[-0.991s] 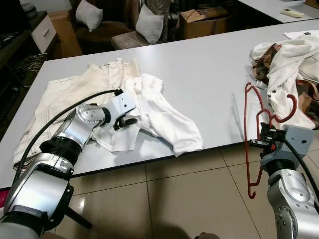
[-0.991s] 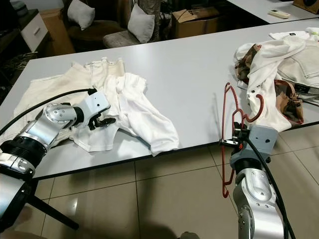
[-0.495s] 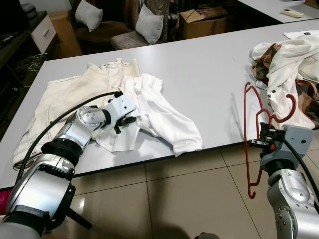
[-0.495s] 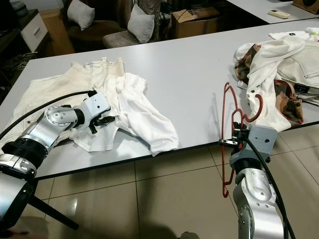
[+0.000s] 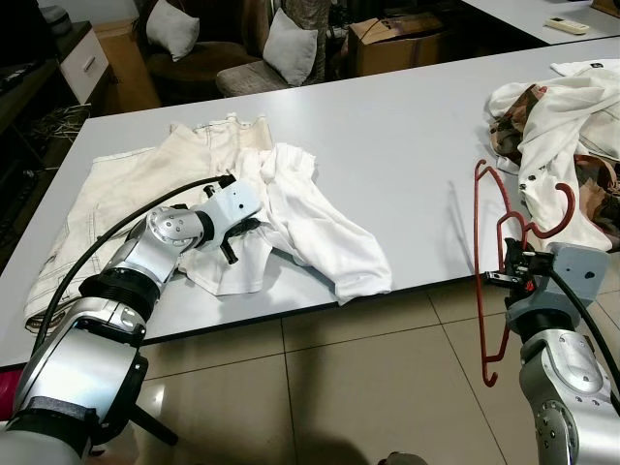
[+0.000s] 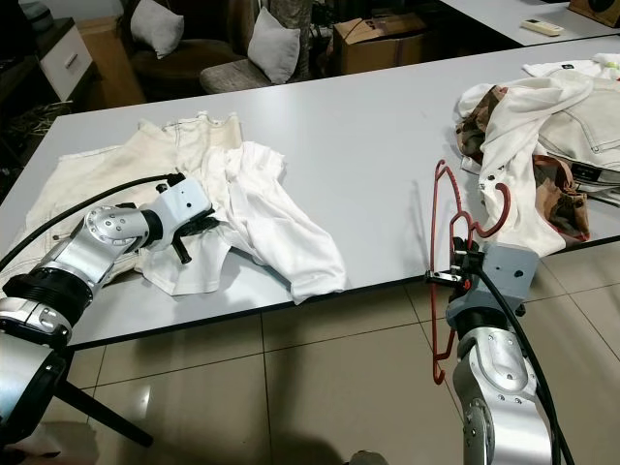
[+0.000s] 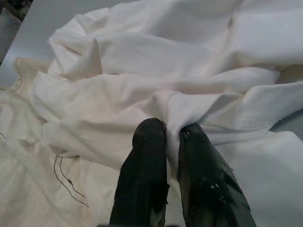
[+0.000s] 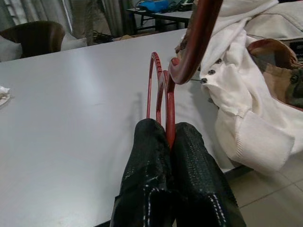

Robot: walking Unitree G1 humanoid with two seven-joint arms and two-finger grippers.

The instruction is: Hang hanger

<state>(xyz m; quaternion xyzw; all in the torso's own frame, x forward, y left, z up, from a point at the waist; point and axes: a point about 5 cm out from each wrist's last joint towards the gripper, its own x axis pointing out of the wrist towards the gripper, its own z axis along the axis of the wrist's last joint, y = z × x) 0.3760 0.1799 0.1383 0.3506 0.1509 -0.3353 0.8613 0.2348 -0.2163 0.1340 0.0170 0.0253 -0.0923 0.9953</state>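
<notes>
Hanger: thin red plastic clothes hanger (image 5: 496, 262), held upright off the near table edge, its lower bar hanging below the tabletop.
Right gripper (image 8: 169, 137): my two black fingers pinched tight on the hanger's neck, just under the hook.
Handling, my guess: light and stiff, smooth plastic that may pivot in a two-finger pinch; the neck grip looks the best hold, since it leaves both shoulders free.
Left gripper (image 7: 171, 135): fingers drawn narrow on a fold of the crumpled white cotton shirt (image 5: 320, 228), hem bunched between the pads.
Shirt, my guess: soft, limp, will sag and drag; a hold near the collar would open it better than this fold.
Under the shirt: cream trousers with dark stitching (image 5: 126, 189), spread flat.
Grey table (image 5: 387, 145): bare middle stretch lies between shirt and hanger.
Far right: heap of white and brown patterned clothes (image 5: 562, 126), just beyond the hanger's hook.
Beyond: dark armchair with white cushions (image 5: 232, 48).
</notes>
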